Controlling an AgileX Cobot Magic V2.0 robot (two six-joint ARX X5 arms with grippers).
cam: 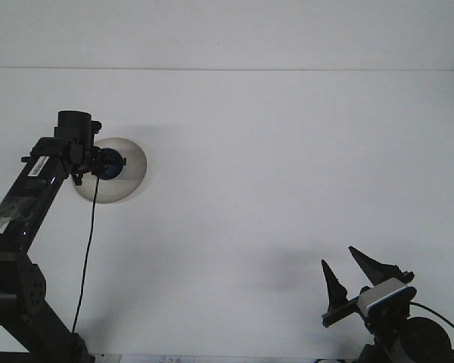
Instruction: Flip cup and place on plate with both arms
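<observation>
A pale round plate (132, 180) lies on the white table at the left. Over its middle hangs a small blue cup (112, 164), with my left gripper (106, 165) shut on it; the arm's dark wrist hides most of the cup and the plate's left rim. How the cup is turned does not show. Far from both, at the bottom right near the table's front edge, my right gripper (337, 255) stands open, its two pointed fingers up and nothing between them.
The left arm's black links (26, 204) and a hanging cable (87, 257) run from the bottom left corner up to the plate. The white table (272, 166) ends at a back edge near the top of the view.
</observation>
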